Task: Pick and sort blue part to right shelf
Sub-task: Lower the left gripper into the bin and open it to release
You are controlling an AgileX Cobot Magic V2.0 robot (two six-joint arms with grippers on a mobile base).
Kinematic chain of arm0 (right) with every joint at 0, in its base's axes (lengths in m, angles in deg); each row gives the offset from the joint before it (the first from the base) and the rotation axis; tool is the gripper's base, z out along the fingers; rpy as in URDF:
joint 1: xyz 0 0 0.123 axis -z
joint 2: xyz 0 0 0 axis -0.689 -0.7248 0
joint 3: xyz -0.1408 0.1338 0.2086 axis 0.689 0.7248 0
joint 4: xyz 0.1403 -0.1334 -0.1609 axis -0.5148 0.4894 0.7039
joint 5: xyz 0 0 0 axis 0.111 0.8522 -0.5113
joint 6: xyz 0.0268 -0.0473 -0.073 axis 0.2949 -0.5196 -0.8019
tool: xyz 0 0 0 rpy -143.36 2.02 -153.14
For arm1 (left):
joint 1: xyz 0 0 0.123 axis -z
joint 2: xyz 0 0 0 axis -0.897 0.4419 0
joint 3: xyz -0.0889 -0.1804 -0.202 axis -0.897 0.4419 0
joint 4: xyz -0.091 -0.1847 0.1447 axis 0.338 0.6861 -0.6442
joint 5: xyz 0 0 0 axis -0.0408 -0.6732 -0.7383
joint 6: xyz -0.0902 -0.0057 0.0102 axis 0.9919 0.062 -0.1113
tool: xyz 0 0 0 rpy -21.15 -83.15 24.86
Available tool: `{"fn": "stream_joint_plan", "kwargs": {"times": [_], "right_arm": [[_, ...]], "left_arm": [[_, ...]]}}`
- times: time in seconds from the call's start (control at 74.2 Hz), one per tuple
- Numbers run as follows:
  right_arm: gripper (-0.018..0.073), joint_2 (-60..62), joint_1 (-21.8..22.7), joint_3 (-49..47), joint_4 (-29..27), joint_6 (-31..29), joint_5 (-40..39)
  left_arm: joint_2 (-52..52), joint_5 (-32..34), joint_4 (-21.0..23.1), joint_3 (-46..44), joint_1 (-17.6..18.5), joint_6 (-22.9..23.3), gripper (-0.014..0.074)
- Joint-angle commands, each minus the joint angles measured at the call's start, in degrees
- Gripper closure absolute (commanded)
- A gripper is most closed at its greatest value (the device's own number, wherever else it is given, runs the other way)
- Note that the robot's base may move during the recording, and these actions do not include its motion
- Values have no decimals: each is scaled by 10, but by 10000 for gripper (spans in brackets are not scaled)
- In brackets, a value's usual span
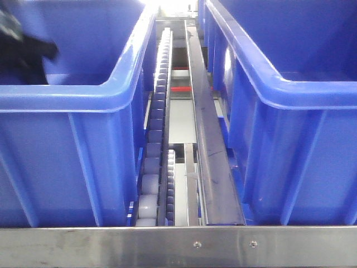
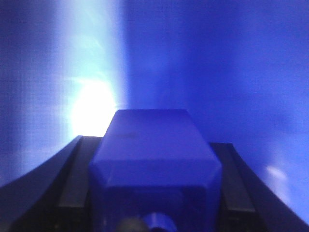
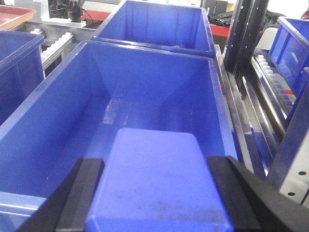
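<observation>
Blue is nearly all I see. My left gripper (image 2: 153, 142) has a blue part (image 2: 154, 169) in it. My black fingers (image 2: 72, 169) press on both sides of it, so they are clamped on it. This part fills the low middle of the left wrist view. Blue wall (image 2: 231, 72) is all around it, with a bright white glare (image 2: 91, 111) at the middle left.

My right gripper (image 3: 154, 162) has another blue part (image 3: 157, 188) in it. My right fingers (image 3: 79, 193) are tight on its two sides too. It sits at the bottom middle of the right wrist view, over the near edge of a big blue bin (image 3: 58, 96). A second bin (image 3: 159, 24) stands just behind that one. A roller track (image 3: 270, 77) runs down the right side, and a red tray (image 3: 14, 14) shows at the upper left.

From the front view, a left bin (image 1: 72, 95) and a right bin (image 1: 301, 89) fill both sides. Between them run a line of rollers (image 1: 159, 111) and a metal rail (image 1: 209, 139). A steel bar (image 1: 167, 245) crosses the bottom. A dark blurry thing (image 1: 22, 39) is in the upper left, inside the left bin; I cannot tell what it is.
</observation>
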Motion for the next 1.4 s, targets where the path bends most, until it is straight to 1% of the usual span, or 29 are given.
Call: {"fn": "stream_joint_plan", "kwargs": {"times": [0.0, 0.202, 0.256, 0.31, 0.364, 0.418, 0.445, 0.512, 0.553, 0.607, 0.714, 0.795, 0.93, 1.159, 1.307, 1.388], "right_arm": [[440, -12, 2, -14, 17, -4, -56], [440, -12, 2, -14, 17, -4, -51], [440, -12, 2, -14, 17, -4, -49], [440, -12, 2, -14, 17, -4, -44], [440, -12, 2, -14, 17, -4, -40], [440, -12, 2, -14, 17, -4, -36], [440, -12, 2, -14, 17, -4, -35], [440, -12, 2, -14, 17, -4, -34], [440, -12, 2, -14, 17, -4, -34], [440, -12, 2, -14, 17, -4, -34], [440, -12, 2, -14, 17, -4, -32], [440, -19, 2, -14, 17, -4, -32], [440, -64, 2, -19, 12, -3, -36], [440, -231, 2, -52, -18, 11, -47], [440, -364, 2, -101, -54, 34, -48], [440, -429, 2, -128, -73, 38, -48]], "left_arm": [[6, 18, 0, -40, 0, 7, 347], [38, 18, -4, -53, 0, 6, 341], [39, 16, -4, -54, 0, -7, 323], [39, 14, 2, -54, 0, -21, 281], [39, 8, 8, -55, 0, -35, 207], [38, 4, 11, -59, 0, -35, 129], [38, -1, 11, -61, 0, -35, 75], [38, -11, 11, -69, 0, -35, -2], [34, -18, 11, -76, 0, -35, -30], [27, -22, 12, -85, 0, -35, -36], [-7, -25, 12, -89, 0, -35, -22], [-50, -25, 12, -83, 0, -35, 13], [-130, -15, 12, -52, 0, -35, 120], [-286, 19, 5, 46, 0, -35, 337], [-382, 47, -8, 114, 0, -35, 439], [-433, 66, -11, 155, 0, -35, 474]]}}
